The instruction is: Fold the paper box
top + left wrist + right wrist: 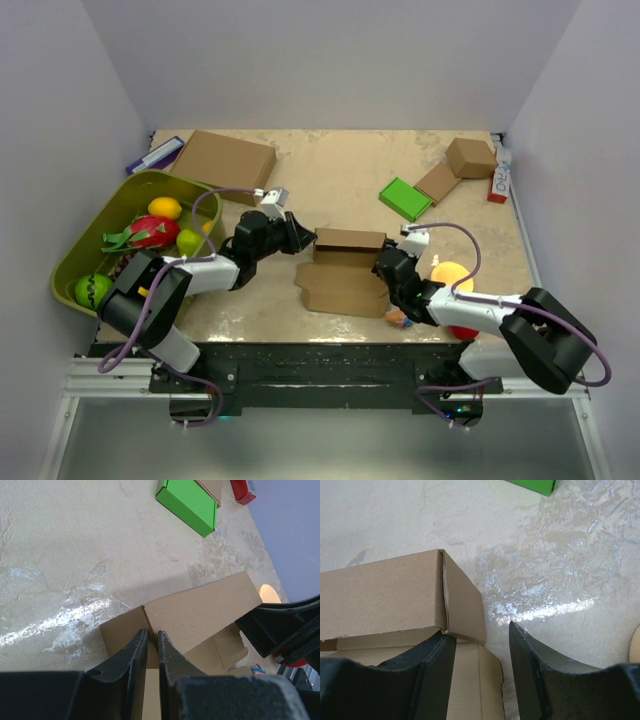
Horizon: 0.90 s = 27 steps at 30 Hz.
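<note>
The paper box [345, 280] is a brown cardboard mailer lying partly folded at the table's middle, its back wall [350, 240] raised and its base flat in front. My left gripper [306, 240] is at the box's left end. In the left wrist view my left gripper [151, 634] is shut on the thin side flap [122, 630] at that corner. My right gripper [386, 266] is at the right end. In the right wrist view my right gripper [480, 631] is open, with the right side flap [465, 607] just ahead of the gap and one finger [437, 665] over the box base.
A green basket [128, 190] with fruit stands at the left. A large brown box [228, 165] lies at the back left. A green box [405, 198], a flat brown piece [437, 183] and a small brown cube box [471, 157] lie back right. An orange ball [452, 275] sits beside my right arm.
</note>
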Motion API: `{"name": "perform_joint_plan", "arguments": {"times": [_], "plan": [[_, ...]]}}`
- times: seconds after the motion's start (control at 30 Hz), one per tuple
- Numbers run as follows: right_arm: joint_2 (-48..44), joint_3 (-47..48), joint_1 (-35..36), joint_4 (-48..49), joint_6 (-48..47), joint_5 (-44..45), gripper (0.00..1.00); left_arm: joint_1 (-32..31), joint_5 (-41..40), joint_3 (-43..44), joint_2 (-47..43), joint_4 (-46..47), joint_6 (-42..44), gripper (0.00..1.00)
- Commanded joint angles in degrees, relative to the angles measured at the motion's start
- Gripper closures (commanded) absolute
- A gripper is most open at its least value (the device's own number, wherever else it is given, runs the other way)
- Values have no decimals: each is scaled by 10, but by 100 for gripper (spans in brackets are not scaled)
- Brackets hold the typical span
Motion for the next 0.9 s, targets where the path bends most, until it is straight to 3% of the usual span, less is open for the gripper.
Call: {"name": "perform_joint_plan", "arguments": {"times": [0.0,0.37,0.57,0.7,0.87], "plan": [[22,4,-3,44,-20,7,51,3,2,10,11,-33,22,82],[87,13,-3,126,-43,30,57,3,6,15,12,-36,22,83],[134,25,-4,173,-47,46,74,3,9,13,11,-35,21,83],[151,50,-3,121,-21,55,98,3,9,11,13,-30,18,83],[160,55,-3,104,-9,57,100,3,10,10,13,-26,16,83]]}}
